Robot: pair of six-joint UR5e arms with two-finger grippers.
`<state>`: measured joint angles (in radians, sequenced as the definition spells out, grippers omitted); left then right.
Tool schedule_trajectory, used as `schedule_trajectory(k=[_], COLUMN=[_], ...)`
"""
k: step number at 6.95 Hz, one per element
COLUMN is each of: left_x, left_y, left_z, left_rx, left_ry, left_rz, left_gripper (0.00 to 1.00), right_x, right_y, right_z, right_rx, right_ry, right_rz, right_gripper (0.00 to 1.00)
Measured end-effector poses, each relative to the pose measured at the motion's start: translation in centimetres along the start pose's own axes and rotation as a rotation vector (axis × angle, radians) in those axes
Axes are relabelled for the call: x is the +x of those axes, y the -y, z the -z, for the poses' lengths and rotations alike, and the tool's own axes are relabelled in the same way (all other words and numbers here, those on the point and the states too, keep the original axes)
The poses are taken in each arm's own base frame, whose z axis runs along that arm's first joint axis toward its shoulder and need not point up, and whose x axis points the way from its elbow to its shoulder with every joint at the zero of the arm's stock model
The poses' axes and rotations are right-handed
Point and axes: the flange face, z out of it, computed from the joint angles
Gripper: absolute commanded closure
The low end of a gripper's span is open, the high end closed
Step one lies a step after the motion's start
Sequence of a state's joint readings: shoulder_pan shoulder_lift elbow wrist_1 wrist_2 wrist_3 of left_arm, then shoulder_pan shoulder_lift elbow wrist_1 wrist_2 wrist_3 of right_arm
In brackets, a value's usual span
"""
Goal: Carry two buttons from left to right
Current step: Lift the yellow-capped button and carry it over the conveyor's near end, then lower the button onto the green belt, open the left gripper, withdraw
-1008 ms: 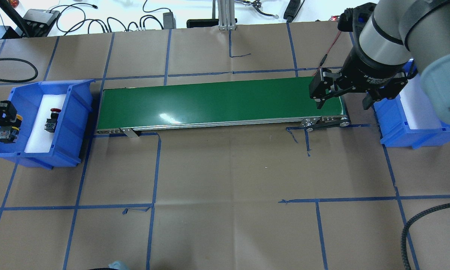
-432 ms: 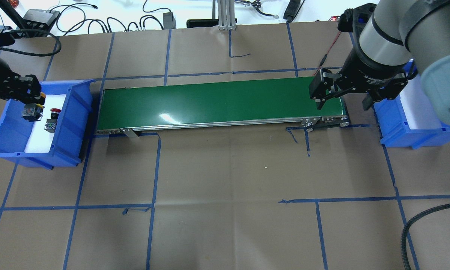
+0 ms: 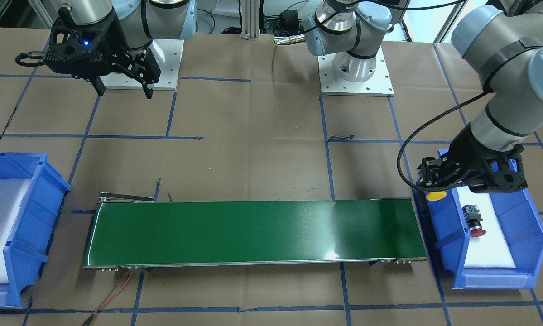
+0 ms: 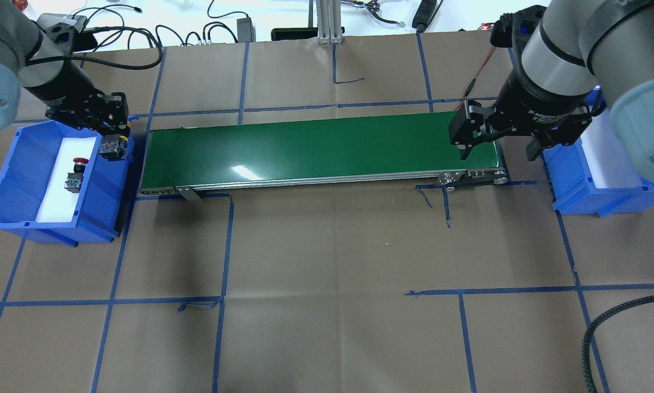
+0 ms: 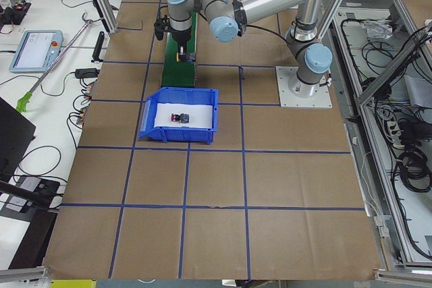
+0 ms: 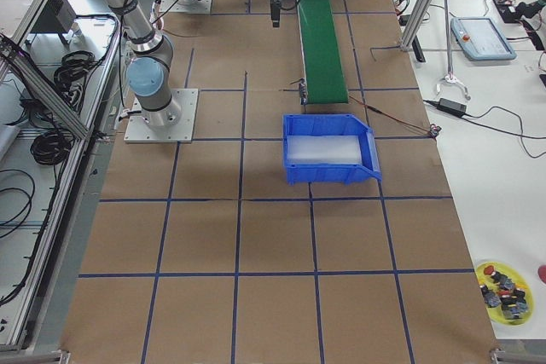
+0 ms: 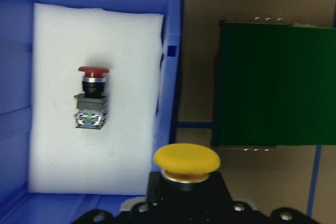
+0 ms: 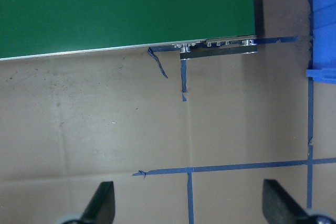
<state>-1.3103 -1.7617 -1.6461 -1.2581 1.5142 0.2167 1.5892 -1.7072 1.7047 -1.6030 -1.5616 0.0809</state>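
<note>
My left gripper (image 4: 112, 141) is shut on the yellow-capped button (image 4: 113, 148) and holds it above the right wall of the left blue bin (image 4: 7, 185), near the green conveyor belt's (image 4: 316, 143) left end. The yellow cap shows in the left wrist view (image 7: 186, 159) and in the front view (image 3: 435, 195). The red-capped button (image 4: 76, 174) lies on its side on white foam in that bin, and also shows in the left wrist view (image 7: 92, 98). My right gripper (image 4: 498, 148) is open and empty above the bare table, on the near side of the belt's right part.
A second blue bin (image 4: 577, 188) with white foam stands right of the belt. Cables and an aluminium post (image 4: 327, 22) line the far edge. A thick black cable (image 4: 616, 316) lies at the near right.
My left gripper has carried the yellow-capped button from over the bin's left part up and rightward to above the bin's right wall. The right arm has not moved.
</note>
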Motion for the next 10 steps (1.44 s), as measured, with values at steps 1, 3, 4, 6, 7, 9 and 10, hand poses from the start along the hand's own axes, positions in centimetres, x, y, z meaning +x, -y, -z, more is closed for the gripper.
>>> schedule_trajectory(k=[1,3,4,6,7,9,10], left_x=[1.8,4.5,5.6,6.3,6.3,6.3,6.3], left_y=[1.0,2.9,3.5,3.7,3.3,3.3,3.6], left_z=[-2.2,-7.7,-10.0,-13.1,-13.7,-13.0,-12.3], left_rx=[0.009,0.022,0.027,0.019,0.013,0.035,0.05], left_ry=[0.001,0.002,0.004,0.035,0.046,0.054,0.056], left_rz=[-0.006,-0.022,-0.029,-0.036,-0.036,-0.028,-0.026], left_gripper=[0.88,0.88,0.88,0.64,0.01,0.0,0.0], right_x=[0.0,0.0,0.0,0.0,0.0,0.0,0.0], right_y=[0.0,0.0,0.0,-0.1,0.0,0.0,0.0], right_z=[0.0,0.1,0.1,0.0,0.0,-0.1,0.0], right_rx=[0.0,0.001,0.001,0.0,-0.001,-0.002,-0.001], right_ry=[0.0,0.0,0.0,0.0,0.001,0.001,0.001], right_rz=[0.001,0.001,0.001,0.001,0.001,0.0,0.0], right_gripper=[0.0,0.0,0.0,0.0,0.0,0.0,0.0])
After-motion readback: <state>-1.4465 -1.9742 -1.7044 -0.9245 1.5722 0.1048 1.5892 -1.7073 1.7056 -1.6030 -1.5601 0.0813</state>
